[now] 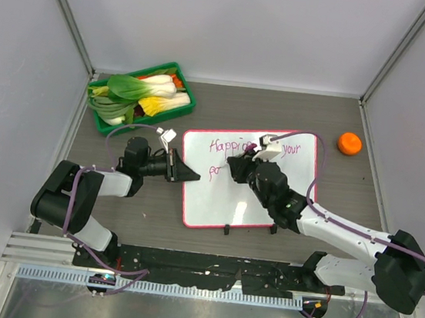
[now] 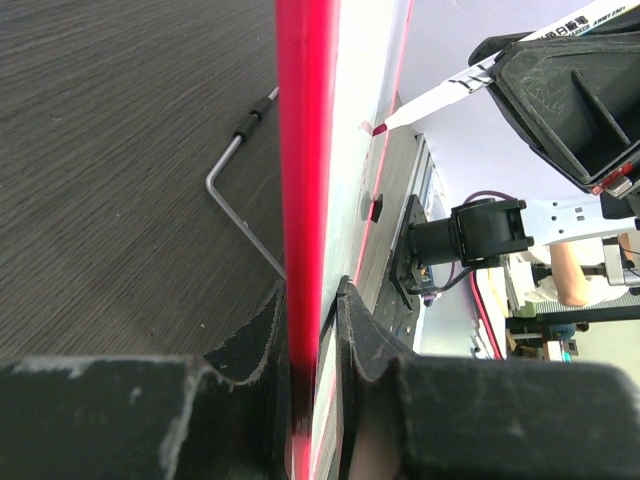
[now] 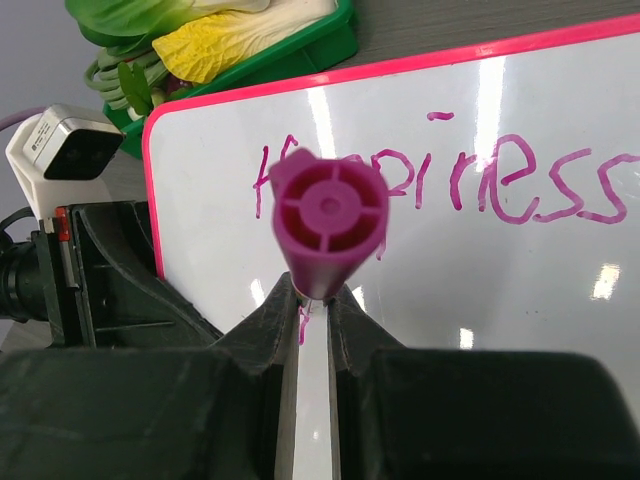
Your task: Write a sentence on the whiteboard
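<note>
Left gripper [image 2: 312, 305]: clamped on whiteboard [image 1: 215, 202] frame
Right gripper [image 3: 313, 300]: clenched around purple marker [image 3: 330, 212]
Green tray [image 1: 191, 106]: leafy vegetables [image 1: 137, 90]

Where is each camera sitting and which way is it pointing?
Top external: above and behind, looking down on the table; left arm and right arm show.
Left wrist: looks along the left gripper, clamped on the whiteboard frame.
Right wrist: looks over the right gripper and purple marker at the sentence.
Shared: both wrist views show the whiteboard; left wrist also catches the marker tip.
</note>
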{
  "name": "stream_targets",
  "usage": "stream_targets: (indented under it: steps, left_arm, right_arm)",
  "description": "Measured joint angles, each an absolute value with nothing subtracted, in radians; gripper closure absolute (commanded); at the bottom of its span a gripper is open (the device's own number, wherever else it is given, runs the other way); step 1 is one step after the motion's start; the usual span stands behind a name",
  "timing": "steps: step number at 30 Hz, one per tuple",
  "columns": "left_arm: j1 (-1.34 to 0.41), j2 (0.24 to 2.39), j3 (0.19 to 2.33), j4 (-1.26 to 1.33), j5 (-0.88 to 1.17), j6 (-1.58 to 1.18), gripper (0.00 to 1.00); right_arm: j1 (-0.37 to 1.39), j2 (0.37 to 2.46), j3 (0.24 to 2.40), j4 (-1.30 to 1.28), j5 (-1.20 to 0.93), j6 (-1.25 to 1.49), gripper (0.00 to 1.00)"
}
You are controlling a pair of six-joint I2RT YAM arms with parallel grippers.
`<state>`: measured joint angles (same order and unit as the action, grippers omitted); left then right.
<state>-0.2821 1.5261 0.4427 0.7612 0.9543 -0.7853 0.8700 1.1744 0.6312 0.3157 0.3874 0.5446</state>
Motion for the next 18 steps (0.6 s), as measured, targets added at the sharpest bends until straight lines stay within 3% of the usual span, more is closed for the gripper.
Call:
stream_targets:
  steps: [18]
  left_arm:
    - [-0.282, 1.526, 0.443, 0.758, 0.954, -0.785, 1.00]
  right_arm:
    - [0.866, 1.178, 0.626, 0.310, 0.349, 0.552, 0.99]
